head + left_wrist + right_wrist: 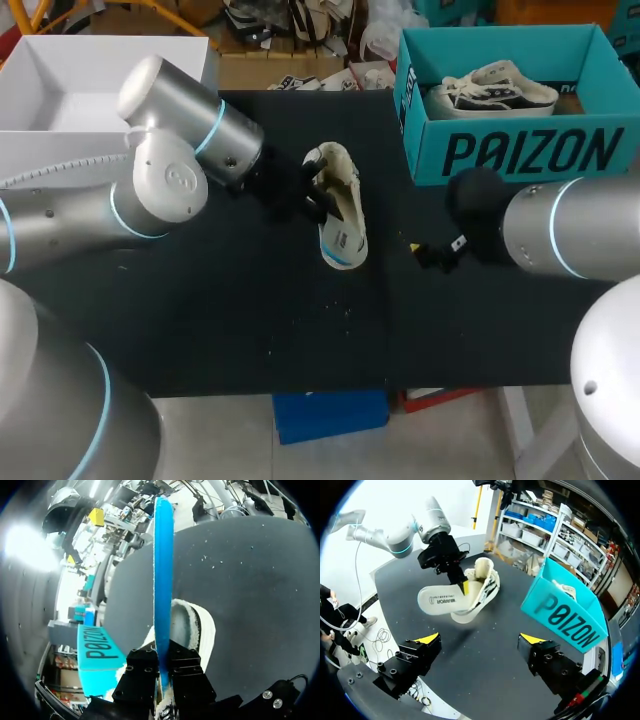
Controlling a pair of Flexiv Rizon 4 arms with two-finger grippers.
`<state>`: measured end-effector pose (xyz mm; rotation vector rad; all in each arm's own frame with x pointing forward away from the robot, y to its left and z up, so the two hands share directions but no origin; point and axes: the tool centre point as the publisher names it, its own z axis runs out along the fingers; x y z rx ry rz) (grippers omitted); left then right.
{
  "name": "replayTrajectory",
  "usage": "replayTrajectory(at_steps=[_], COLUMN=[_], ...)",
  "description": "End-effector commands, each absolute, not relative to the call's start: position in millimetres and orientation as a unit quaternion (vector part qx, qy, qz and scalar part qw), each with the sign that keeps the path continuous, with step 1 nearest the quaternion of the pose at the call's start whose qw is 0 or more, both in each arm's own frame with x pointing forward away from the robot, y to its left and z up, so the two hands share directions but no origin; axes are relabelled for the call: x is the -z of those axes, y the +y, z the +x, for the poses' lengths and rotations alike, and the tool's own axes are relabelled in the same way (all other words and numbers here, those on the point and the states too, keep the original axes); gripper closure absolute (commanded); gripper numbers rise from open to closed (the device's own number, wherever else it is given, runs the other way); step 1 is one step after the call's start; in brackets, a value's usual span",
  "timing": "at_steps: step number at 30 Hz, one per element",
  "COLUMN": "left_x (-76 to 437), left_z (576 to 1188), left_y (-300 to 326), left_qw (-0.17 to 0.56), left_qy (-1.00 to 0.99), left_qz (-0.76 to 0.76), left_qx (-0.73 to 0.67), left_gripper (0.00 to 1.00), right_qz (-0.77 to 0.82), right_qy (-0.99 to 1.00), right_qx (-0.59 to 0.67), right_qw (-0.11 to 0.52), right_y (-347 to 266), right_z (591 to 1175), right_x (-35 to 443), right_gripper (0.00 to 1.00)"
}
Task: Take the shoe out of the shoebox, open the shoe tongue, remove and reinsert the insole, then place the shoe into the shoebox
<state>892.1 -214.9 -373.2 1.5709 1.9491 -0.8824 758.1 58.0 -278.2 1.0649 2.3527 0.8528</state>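
Shoes: two; white canvas sneaker (340,215) mid-table; second sneaker (495,90) inside teal cardboard shoebox (520,150), far right
Insole: one; blue-backed insole (163,580); left gripper (163,667) pinches it
Right gripper (481,639): wide, empty

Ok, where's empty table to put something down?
The black table is bare along its near edge, in front of the shoe. It's crowded where the left gripper holds the insole, and between the right gripper and the teal shoebox.
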Motion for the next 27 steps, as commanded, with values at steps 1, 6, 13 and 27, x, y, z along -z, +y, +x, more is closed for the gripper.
replayTrajectory(at_steps=[1, 6, 13, 27], left_x=[376, 375, 380, 357], left_z=[897, 900, 914, 874], left_y=[-219, -215, -214, -200], left_qw=[0.247, 0.255, 0.261, 0.255], left_qy=[0.722, 0.732, 0.746, 0.720], left_qz=[0.571, 0.569, 0.559, 0.595], left_qx=[0.304, 0.273, 0.249, 0.252], left_gripper=[1.00, 1.00, 1.00, 0.08], right_qz=[0.383, 0.383, 0.383, 0.383], right_qy=[0.845, 0.845, 0.845, 0.845], right_qx=[-0.308, -0.308, -0.308, -0.308], right_qw=[0.211, 0.211, 0.211, 0.211], right_y=[59, 59, 59, 59], right_z=[758, 758, 758, 758], right_x=[280, 280, 280, 280], right_gripper=[0.00, 0.00, 0.00, 0.00])
